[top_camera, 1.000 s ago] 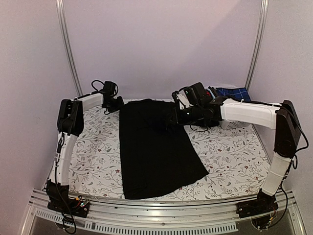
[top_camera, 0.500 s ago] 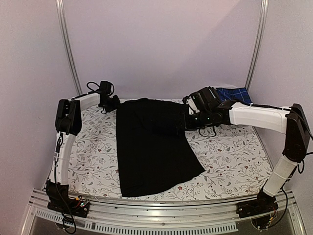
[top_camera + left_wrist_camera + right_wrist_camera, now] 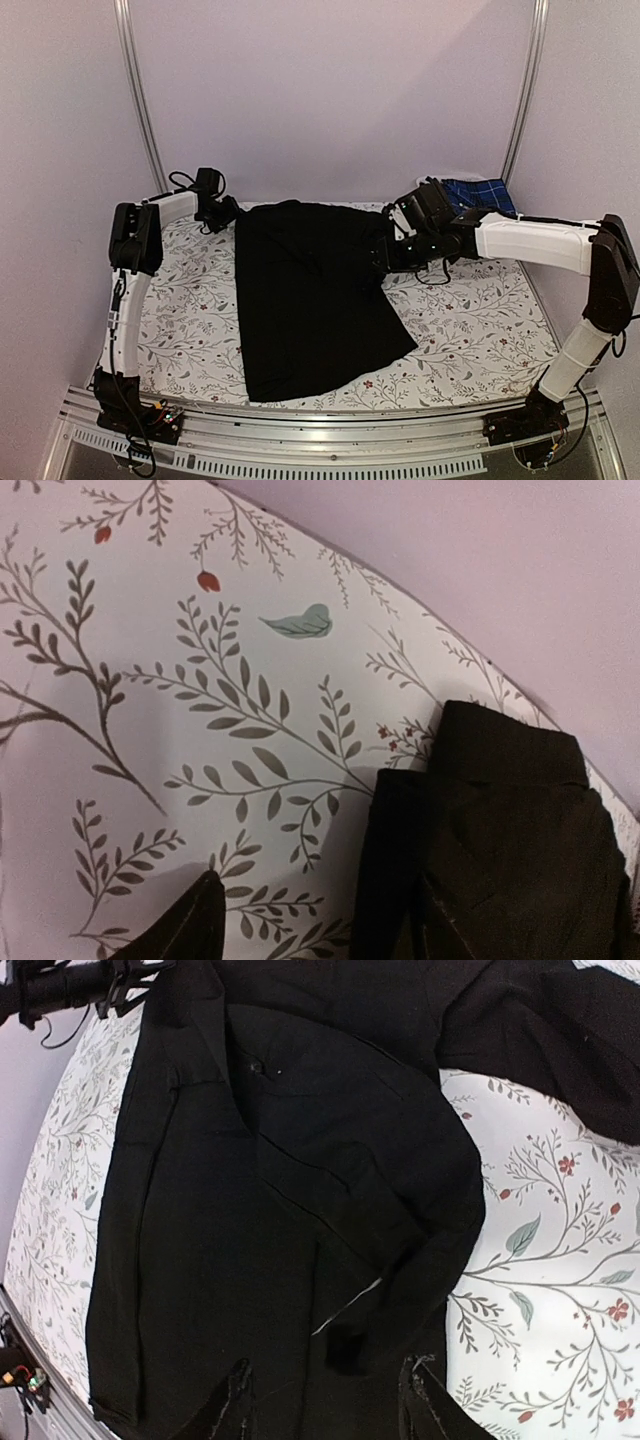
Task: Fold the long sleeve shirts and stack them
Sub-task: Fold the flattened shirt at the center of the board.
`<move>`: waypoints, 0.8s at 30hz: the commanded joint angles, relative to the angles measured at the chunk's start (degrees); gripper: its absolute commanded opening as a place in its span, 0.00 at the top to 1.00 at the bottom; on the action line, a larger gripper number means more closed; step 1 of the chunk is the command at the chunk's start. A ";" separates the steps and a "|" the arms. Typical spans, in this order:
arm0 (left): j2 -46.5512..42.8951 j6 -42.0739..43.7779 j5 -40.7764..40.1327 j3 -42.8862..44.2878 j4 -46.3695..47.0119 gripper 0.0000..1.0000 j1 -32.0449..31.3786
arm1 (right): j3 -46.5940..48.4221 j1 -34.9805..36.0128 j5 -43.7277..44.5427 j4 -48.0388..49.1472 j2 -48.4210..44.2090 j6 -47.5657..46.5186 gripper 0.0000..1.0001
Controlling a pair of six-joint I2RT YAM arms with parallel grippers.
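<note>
While the black shirt [image 3: 310, 300] lies spread out long on the floral surface [image 3: 480, 320], you're early on, I'd say: one sleeve maybe tucked in, nothing stacked yet. Left claw [image 3: 312, 905] is open and empty by the far-left corner. Right claw [image 3: 327, 1375] hangs open and empty over the right side.

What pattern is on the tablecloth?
Tablecloth: white, grey leafy sprigs, red berries; best in left wrist view.

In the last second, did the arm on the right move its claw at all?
Yes. The right gripper slid right across the black shirt, closer to the blue plaid cloth.
</note>
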 commanded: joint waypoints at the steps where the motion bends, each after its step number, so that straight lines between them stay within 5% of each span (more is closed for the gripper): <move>1: -5.51 1.80 -1.97 -2.69 1.01 0.32 0.13 | 1.28 0.07 3.66 -1.63 0.72 -2.10 0.44; 10: -18.13 3.33 -7.21 -15.60 5.20 0.34 -5.38 | 0.93 2.84 8.95 -0.88 2.58 -7.79 0.39; 24: -38.13 -4.06 3.16 -52.54 13.70 0.54 -17.98 | -7.28 10.17 9.87 2.85 9.68 -5.86 0.54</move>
